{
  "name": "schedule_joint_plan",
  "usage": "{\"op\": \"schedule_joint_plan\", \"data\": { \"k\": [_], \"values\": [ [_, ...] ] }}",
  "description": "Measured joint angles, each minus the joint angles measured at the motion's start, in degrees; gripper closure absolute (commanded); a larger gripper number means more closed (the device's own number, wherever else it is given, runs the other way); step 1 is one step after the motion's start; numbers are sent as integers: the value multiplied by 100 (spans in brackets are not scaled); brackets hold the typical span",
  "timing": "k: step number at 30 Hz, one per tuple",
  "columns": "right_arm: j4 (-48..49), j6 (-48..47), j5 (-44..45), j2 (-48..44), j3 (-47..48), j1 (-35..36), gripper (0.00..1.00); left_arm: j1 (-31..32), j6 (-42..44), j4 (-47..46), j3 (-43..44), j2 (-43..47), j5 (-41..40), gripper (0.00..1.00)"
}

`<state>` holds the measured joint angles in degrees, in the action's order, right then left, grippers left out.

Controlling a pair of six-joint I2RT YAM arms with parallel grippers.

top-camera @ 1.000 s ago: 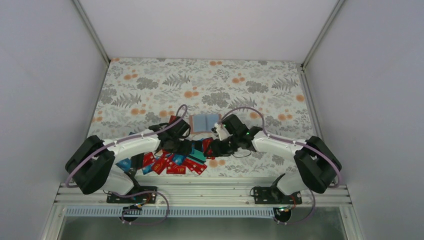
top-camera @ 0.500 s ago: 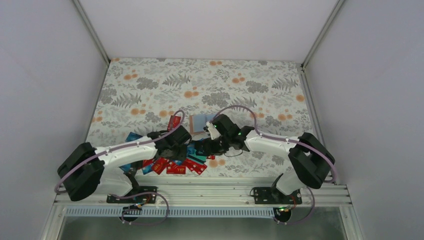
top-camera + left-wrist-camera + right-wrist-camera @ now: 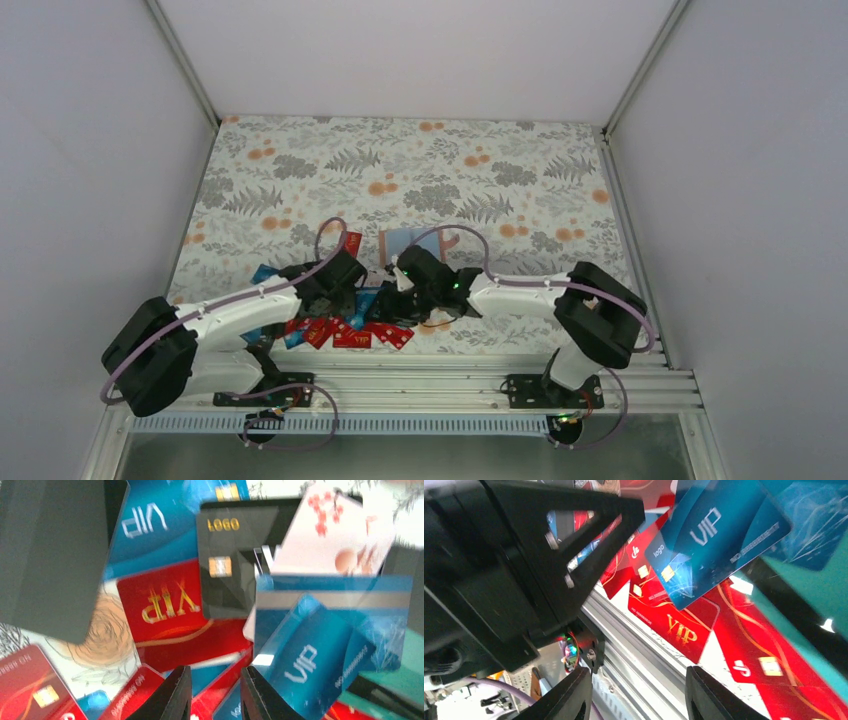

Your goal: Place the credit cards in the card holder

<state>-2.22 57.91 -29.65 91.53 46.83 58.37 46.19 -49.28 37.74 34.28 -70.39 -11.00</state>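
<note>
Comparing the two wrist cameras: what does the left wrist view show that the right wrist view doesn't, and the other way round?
Only the left wrist view: a black card with a gold logo, and a pale pinkish card beside it.
Only the right wrist view: the metal rail at the table's near edge, and the left arm's black body close in front of the camera.
Both: the tilted blue VIP card over a spread of red cards.
</note>
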Motion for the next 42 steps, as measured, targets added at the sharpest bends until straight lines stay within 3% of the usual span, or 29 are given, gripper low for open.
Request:
{"op": "schedule_joint_plan", "data": {
  "k": [14,26,42],
  "values": [
    [645,1440,461,772,-11,291,51,-1169,1150,-1198,-332,39,1283,74],
    [728,1620,546,1010,35,293,52,-1233,1532,-1624,-404,-81,1891,90],
    [737,1611,586,1054,85,293,52,-1233,1552,-1934,-564,-350,2149,91]
  ]
}}
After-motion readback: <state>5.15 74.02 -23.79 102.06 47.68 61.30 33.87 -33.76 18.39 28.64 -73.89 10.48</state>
